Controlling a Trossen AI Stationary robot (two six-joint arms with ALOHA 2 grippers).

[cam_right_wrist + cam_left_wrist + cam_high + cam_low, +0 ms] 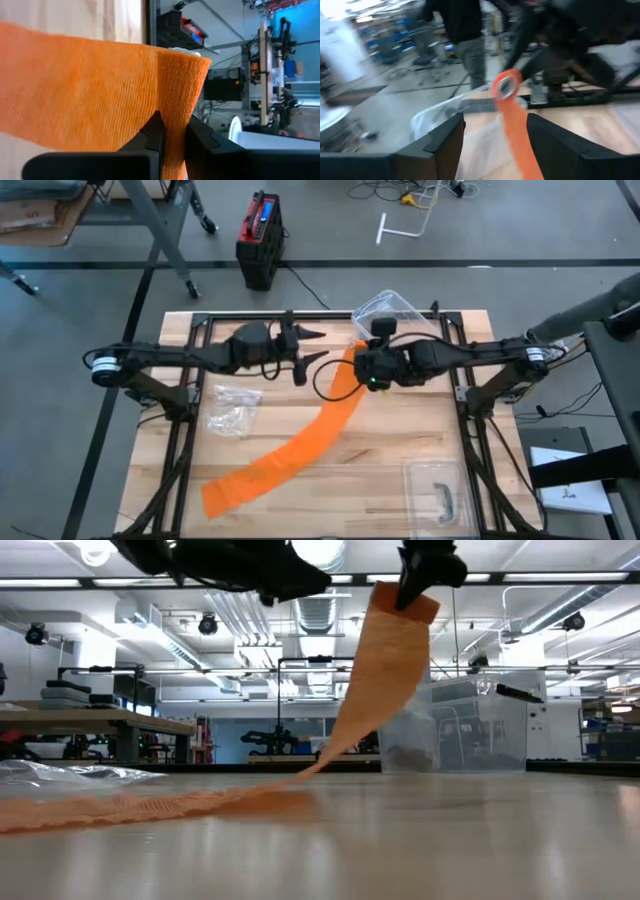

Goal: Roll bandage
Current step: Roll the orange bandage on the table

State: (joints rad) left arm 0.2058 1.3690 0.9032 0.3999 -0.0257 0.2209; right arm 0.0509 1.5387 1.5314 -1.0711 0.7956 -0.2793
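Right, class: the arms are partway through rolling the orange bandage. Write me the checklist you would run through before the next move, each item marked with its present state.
1. Right gripper shut on the bandage's rolled end: ok.
2. Left gripper open and off the bandage: ok, nothing between its fingers.
3. Rolled end lifted off the table: ok, it hangs high in the low view.
4. Loose tail lies flat and untwisted toward the near left corner: ok.
5. Plastic wrapper apart from the tail: ok.
6. Roll wound tight and even: cannot tell.

high: overhead, down | low: tabletop, level | wrists: close, forward
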